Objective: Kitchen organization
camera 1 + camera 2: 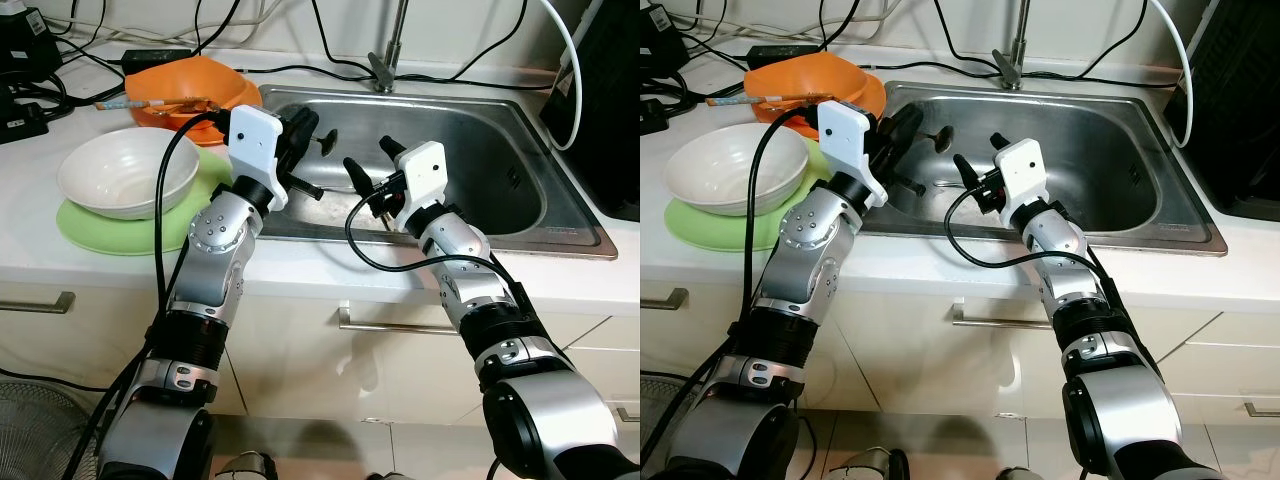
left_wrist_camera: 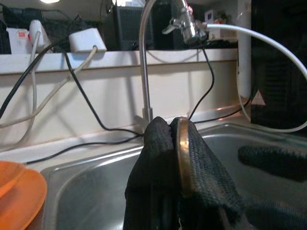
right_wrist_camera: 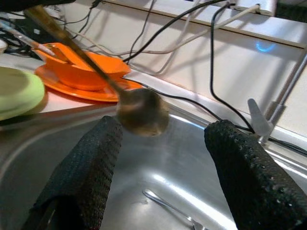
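The left gripper (image 1: 303,135) clamps a spoon (image 3: 139,111) by its handle, bowl end out over the sink (image 1: 520,215), likely so it clears the rim. The right gripper (image 1: 372,165) hovers nearby, fingers spread and empty, perhaps ready to take it.
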Robot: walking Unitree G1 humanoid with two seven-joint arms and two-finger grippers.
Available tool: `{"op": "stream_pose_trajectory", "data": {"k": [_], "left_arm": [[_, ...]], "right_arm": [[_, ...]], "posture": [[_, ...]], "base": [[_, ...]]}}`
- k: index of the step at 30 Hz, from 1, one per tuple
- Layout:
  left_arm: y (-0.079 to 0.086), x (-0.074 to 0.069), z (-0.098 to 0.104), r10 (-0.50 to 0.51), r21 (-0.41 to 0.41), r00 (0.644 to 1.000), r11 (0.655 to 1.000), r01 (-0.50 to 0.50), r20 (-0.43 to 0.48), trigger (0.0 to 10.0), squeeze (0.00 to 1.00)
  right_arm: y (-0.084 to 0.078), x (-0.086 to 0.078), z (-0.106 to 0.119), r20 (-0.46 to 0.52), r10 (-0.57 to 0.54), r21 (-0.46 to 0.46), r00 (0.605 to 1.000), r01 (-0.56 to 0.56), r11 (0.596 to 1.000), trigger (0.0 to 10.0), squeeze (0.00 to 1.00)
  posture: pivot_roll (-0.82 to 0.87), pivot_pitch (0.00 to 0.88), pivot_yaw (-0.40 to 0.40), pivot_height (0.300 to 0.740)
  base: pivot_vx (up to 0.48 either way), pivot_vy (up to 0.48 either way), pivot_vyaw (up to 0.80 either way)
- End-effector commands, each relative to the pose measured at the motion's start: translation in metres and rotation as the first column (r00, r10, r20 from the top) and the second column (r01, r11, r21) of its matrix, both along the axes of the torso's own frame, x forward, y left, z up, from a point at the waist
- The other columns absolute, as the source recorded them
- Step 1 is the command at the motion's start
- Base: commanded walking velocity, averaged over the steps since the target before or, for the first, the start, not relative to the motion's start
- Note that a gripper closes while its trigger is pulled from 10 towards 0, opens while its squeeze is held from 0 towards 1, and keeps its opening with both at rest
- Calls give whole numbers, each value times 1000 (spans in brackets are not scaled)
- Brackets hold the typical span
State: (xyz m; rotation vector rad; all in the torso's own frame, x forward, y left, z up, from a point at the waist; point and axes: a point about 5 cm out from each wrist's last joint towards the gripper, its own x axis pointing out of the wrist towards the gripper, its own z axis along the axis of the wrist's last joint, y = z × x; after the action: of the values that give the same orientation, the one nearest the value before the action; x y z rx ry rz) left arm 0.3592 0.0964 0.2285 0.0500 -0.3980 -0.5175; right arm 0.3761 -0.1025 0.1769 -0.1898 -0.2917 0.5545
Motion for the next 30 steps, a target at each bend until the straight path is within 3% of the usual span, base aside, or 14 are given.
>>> {"op": "stream_pose_trajectory", "data": {"k": [1, 12, 23, 30], "left_arm": [[-10, -2, 3, -64, -1, 998, 998, 64, 3, 10000, 0], [-24, -6, -3, -142, -26, 990, 990, 141, -24, 10000, 0], [-24, -11, -15, -148, -33, 987, 989, 147, -60, 10000, 0], [-7, -4, -3, -22, -85, 1000, 996, 21, -2, 10000, 0]], "right_arm": [[9, -5, -6, -10, 62, -29, 998, -63, 998, 10000, 0], [25, -12, -11, -20, 139, -22, 990, -140, 990, 10000, 0], [22, -10, -8, -5, 87, 14, 996, -87, 996, 10000, 0], [20, -11, -9, -12, 74, 23, 997, -74, 997, 10000, 0]], "posture": [[-19, 6, 16, 740], [-15, 11, 24, 740], [-22, 13, 39, 740], [-26, 14, 49, 740]], "base": [[0, 0, 0], [0, 0, 0], [0, 0, 0], [0, 0, 0]]}}
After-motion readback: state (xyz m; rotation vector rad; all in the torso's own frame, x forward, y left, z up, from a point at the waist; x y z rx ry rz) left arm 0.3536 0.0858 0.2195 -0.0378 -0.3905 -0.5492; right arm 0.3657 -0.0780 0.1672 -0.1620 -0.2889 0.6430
